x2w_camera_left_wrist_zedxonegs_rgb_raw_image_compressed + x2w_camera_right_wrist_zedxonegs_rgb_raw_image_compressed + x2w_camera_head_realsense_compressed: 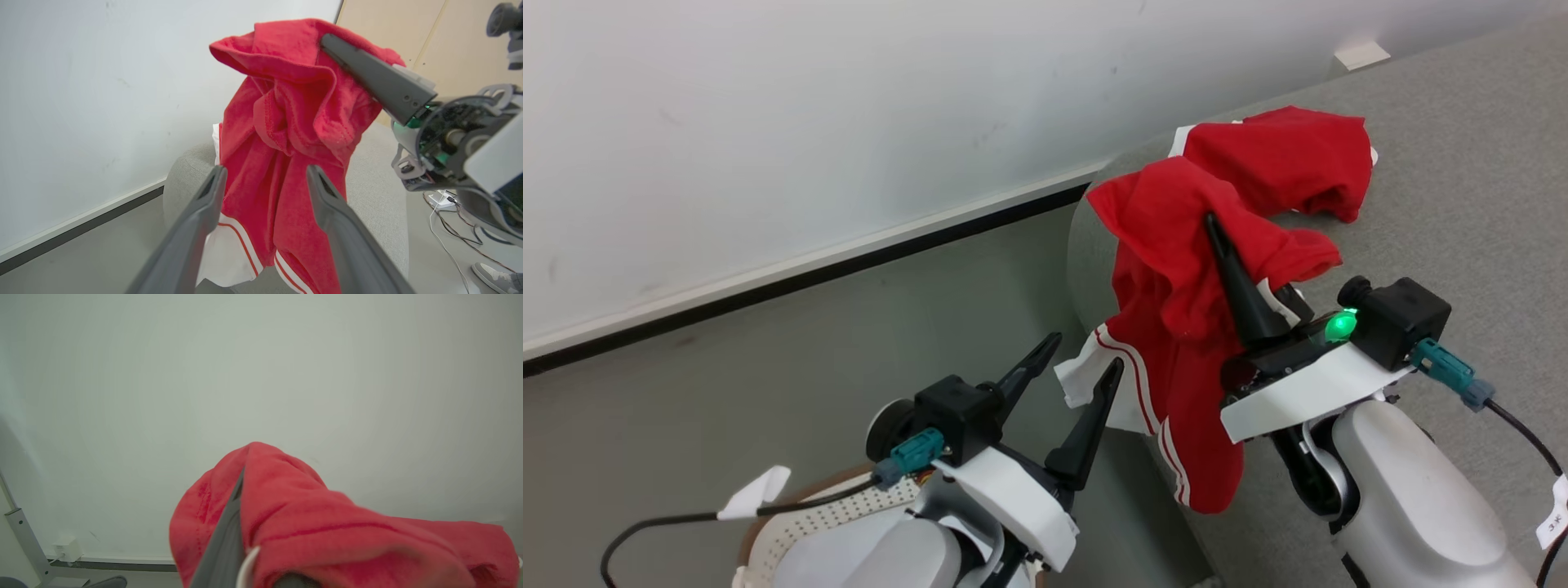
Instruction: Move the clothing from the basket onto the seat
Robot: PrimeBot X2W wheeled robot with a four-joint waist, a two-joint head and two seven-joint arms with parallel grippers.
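Before a white wall (768, 122), we hold the clothing (1168, 269) clenched in our right end effector (1217, 237) at the seat (1462, 204) edge; our left end effector (1086, 349) hangs released nearby.

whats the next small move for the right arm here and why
Probably carry the right gripper, shut on the red garment, farther in over the seat before opening: much of the cloth hangs off the seat's rounded edge toward the floor, so releasing here may let it slide off.
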